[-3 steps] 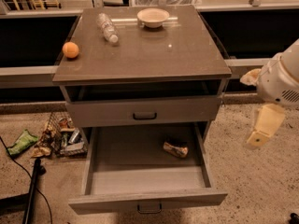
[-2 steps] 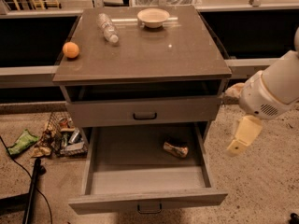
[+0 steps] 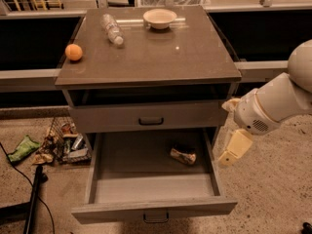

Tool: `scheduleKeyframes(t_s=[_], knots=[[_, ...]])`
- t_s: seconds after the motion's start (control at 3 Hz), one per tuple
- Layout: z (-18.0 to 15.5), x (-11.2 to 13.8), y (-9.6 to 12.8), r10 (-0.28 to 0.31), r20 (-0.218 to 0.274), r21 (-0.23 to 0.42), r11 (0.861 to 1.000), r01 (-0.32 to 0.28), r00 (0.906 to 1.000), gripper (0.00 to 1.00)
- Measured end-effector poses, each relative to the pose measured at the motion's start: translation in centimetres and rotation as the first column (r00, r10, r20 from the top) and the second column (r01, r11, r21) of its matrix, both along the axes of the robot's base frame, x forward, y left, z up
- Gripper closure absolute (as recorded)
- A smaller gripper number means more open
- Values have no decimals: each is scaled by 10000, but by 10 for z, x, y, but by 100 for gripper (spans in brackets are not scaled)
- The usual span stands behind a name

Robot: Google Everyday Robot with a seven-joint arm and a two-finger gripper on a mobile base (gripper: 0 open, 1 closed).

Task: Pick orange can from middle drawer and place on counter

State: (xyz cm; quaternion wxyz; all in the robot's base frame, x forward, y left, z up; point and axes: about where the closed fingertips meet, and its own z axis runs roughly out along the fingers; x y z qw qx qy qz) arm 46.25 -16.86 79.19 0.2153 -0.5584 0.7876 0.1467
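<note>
The orange can [image 3: 183, 156] lies on its side in the open middle drawer [image 3: 146, 189], toward the drawer's right rear. The drawer is pulled out, its front panel and dark handle [image 3: 156, 218] at the bottom. The counter [image 3: 161, 52] is the cabinet's flat grey-brown top. My gripper [image 3: 233, 149], cream-coloured, hangs from the white arm [image 3: 273, 106] just right of the drawer's right wall, above and to the right of the can, not touching it.
On the counter are an orange fruit [image 3: 73, 51] at the left edge, a clear plastic bottle [image 3: 112, 29] lying down and a white bowl [image 3: 160, 18] at the back. The shallower drawer [image 3: 146, 117] above is shut. Litter [image 3: 58, 143] and a black cable [image 3: 29, 199] lie on the floor left.
My arm and gripper have moved left, from well right of the cabinet to the drawer's right wall, closer to the can. The can and drawer have not moved.
</note>
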Motion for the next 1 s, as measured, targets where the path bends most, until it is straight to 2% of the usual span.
scheduleKeyframes(t_s=[0.33, 0.67, 1.0], knots=[[-31, 12, -3, -303, -88, -78, 9995, 303, 9995, 0], [-86, 28, -4, -585, 125, 61, 9983, 584, 9982, 0], [-132, 44, 1, -721, 667, 40, 9974, 720, 9952, 0]])
